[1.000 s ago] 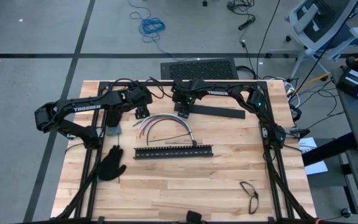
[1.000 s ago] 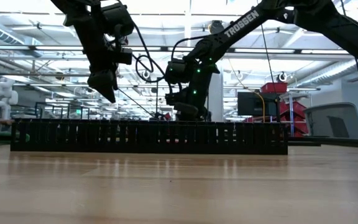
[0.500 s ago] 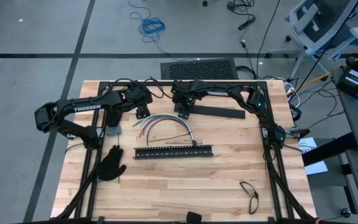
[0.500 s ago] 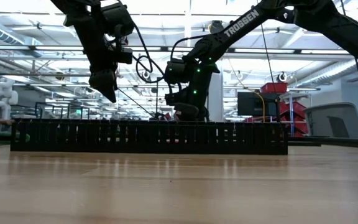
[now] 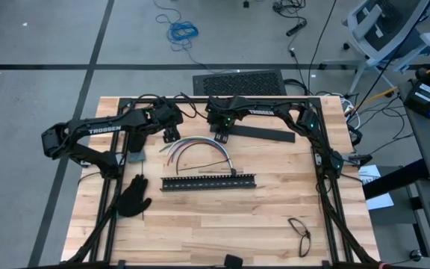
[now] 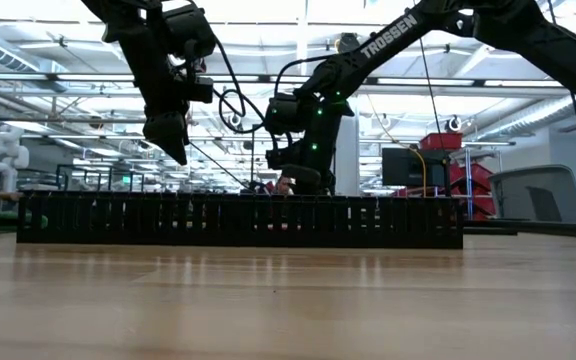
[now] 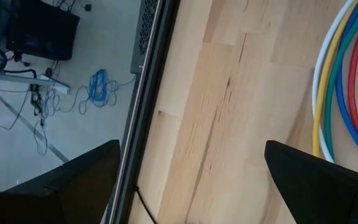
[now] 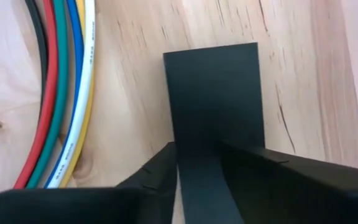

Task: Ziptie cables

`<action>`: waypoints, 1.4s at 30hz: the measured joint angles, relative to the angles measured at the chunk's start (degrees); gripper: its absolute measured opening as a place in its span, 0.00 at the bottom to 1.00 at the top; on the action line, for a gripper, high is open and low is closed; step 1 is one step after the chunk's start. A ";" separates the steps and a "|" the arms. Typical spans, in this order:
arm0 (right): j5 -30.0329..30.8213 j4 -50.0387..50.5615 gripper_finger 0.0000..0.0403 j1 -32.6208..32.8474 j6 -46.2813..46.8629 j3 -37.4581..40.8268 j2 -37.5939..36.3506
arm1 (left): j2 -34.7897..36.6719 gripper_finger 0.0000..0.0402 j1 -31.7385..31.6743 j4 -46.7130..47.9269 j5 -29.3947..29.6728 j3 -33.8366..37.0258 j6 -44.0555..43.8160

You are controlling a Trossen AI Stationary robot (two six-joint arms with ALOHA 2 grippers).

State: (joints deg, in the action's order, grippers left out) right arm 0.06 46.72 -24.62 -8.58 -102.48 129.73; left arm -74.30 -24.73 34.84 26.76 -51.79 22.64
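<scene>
The cables, a curved bundle of red, blue, green, white and yellow wires, lie flat on the wooden table and also show in the wrist views. My left gripper hangs open above bare wood, just behind the bundle's left end. My right gripper points down over the left end of a flat black bar, its fingers a narrow gap apart. A thin black ziptie shows at the cables' right end. My right gripper comes from above at the flat black bar's left end, one fingertip at the bar's edge and the other over its face. The bar lies flat on the table. I cannot tell whether the fingertips touch it.
A long black slotted bar lies across the table's middle, nearer than the cables, and fills the low view. A black glove lies near the left edge and a pair of glasses at the near right.
My right gripper's fingers have drawn closer together over the bar's end, while the arm has stayed in place.
</scene>
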 joint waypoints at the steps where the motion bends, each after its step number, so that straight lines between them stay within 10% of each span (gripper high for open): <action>1: -0.07 0.02 0.26 0.00 0.00 0.00 0.00 | 0.00 0.98 0.00 0.01 0.00 0.00 -0.01; 11: -0.74 2.02 0.11 0.35 1.87 -0.02 -0.08 | 0.00 0.98 0.00 0.03 0.00 0.00 0.08; 31: -6.85 8.71 0.72 -0.30 0.53 -3.04 -1.70 | 0.00 0.98 0.02 0.19 0.02 -0.03 0.07; 36: 1.26 10.48 0.77 -0.80 2.56 -3.07 -1.07 | -0.02 0.98 0.00 0.43 0.02 -0.03 0.03; 42: -2.92 7.55 0.76 -0.57 3.44 -2.99 -5.80 | -0.02 0.98 0.00 0.43 0.04 -0.02 -0.03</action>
State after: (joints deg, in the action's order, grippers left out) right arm -2.86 54.27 -25.19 -5.14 -105.47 123.93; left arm -74.32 -24.73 35.27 26.80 -51.81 22.61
